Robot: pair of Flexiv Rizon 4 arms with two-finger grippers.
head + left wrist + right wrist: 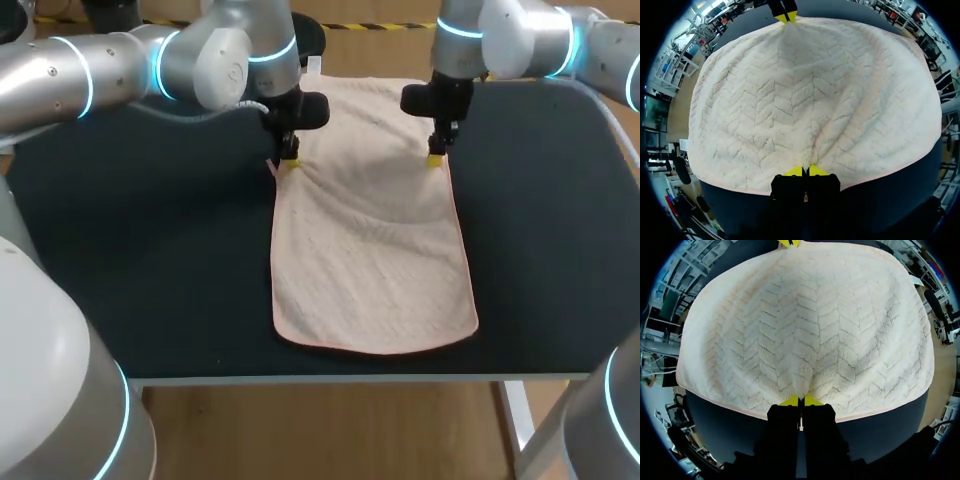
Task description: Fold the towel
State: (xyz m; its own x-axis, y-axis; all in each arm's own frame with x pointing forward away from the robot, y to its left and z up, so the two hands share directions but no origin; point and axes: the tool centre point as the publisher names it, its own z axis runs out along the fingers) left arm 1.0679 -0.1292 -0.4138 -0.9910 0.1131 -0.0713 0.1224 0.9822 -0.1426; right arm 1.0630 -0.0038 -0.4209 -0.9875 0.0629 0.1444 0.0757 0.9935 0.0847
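Note:
A pale pink towel [375, 240] lies flat and lengthwise on the dark table, its near end rounded toward the front edge. My left gripper [288, 160] stands on the towel's left edge, about a third of the way from the far end, shut on a pinch of cloth. My right gripper [436, 158] is shut on the right edge straight across from it. In the left wrist view the towel [810, 95] puckers into my left gripper [805, 171], with the right gripper [786, 17] at the opposite edge. In the right wrist view the towel [805, 325] creases into my right gripper [800, 401].
The dark table top [150, 260] stretches wide on both sides of the towel. Its front edge [350, 378] runs just beyond the towel's near end. Both arms come in over the far corners.

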